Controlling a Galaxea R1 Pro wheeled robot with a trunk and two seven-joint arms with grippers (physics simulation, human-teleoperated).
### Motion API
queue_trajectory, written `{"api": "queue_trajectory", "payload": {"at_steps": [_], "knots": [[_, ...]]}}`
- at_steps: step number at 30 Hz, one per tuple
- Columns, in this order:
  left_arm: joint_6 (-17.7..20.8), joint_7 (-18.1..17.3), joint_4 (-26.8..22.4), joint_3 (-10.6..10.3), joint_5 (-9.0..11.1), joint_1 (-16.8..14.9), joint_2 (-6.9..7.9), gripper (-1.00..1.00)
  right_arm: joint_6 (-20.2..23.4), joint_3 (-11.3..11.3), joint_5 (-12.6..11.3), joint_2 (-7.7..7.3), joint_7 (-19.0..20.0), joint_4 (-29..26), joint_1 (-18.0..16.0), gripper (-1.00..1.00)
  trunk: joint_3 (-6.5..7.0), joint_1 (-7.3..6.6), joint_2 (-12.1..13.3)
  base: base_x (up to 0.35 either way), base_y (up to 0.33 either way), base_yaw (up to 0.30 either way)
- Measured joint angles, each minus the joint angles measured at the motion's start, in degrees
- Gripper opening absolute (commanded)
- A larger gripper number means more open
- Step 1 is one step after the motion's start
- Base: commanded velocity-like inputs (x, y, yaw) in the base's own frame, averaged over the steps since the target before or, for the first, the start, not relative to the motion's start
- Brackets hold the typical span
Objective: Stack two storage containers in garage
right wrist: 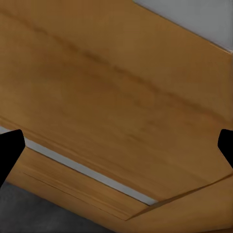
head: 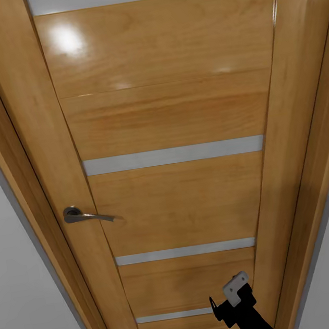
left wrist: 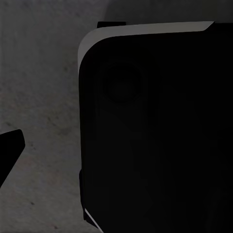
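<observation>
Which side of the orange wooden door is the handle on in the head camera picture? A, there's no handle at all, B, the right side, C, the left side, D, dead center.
C: the grey lever handle sits on the left stile of the door, about halfway down, its lever pointing toward the door's middle.

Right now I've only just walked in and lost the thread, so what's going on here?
The robot stands close in front of a shut orange wooden door with pale horizontal stripes and a metal lever handle. Its right arm reaches toward the door's lower part, and the right pincer is open and empty, fingers spread wide before the wood. The left wrist camera looks down at dark grey floor beside a dark part of the robot's body. It's carrying nothing that I can see.
</observation>
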Motion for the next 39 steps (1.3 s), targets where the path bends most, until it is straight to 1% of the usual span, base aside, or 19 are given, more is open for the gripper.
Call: {"api": "queue_trajectory", "payload": {"at_steps": [11, 17, 19, 21, 25, 28, 31, 35, 39], "knots": [[0.0, 0.0, 0.0, 0.0, 0.0, 0.0, 0.00, 1.00, 0.0, -0.1, 0.1, 0.29, -0.3, 0.0, -0.1, 1.00, 0.00, 0.00, 0.0, 0.000, 0.000, 0.000], [0.0, 0.0, 0.0, 0.0, 0.0, 0.0, 0.00, 1.00, 0.1, -0.2, 0.2, 0.68, -1.0, -0.1, -1.2, 1.00, 0.01, 0.00, 0.0, 0.000, 0.000, 0.000], [0.0, 0.0, 0.0, 0.0, 0.0, 0.0, 0.00, 1.00, 0.6, -0.2, 0.3, 0.77, -1.0, -0.1, -3.6, 1.00, 0.02, 0.00, 0.0, 0.000, 0.000, 0.000], [0.0, 0.0, 0.0, 0.0, 0.0, 0.0, 0.00, 1.00, 1.9, -0.2, 0.3, 0.89, -1.0, -0.1, -5.1, 1.00, 0.01, 0.00, 0.0, 0.000, 0.000, 0.000], [0.0, 0.0, 0.0, 0.0, 0.0, 0.0, 0.00, 1.00, 3.1, -0.2, 0.3, 1.28, -1.0, -0.1, -6.9, 1.00, 0.01, 0.00, 0.0, 0.000, 0.000, 0.000], [0.0, 0.0, 0.0, 0.0, 0.0, 0.0, 0.00, 1.00, 3.3, -0.2, 0.3, 1.67, -1.0, -0.1, -7.3, 1.00, 0.01, 0.00, 0.0, 0.000, 0.000, 0.000], [0.0, 0.0, 0.0, 0.0, 0.0, 0.0, 0.00, 1.00, 3.5, -0.2, 0.3, 2.87, -1.2, -0.1, -7.8, 1.00, 0.01, 0.00, 0.0, 0.000, 0.000, 0.000], [0.0, 0.0, 0.0, 0.0, 0.0, 0.0, 0.00, 1.00, 5.6, -0.2, 0.3, 3.51, -1.7, -0.1, -10.5, 1.00, 0.01, 0.00, 0.0, 0.000, 0.000, 0.000], [0.0, 0.0, 0.0, 0.0, 0.0, 0.0, 0.00, 1.00, 6.7, -0.2, 0.3, 3.75, -1.9, -0.1, -12.6, 1.00, 0.01, 0.00, 0.0, 0.000, 0.000, 0.000]]}}
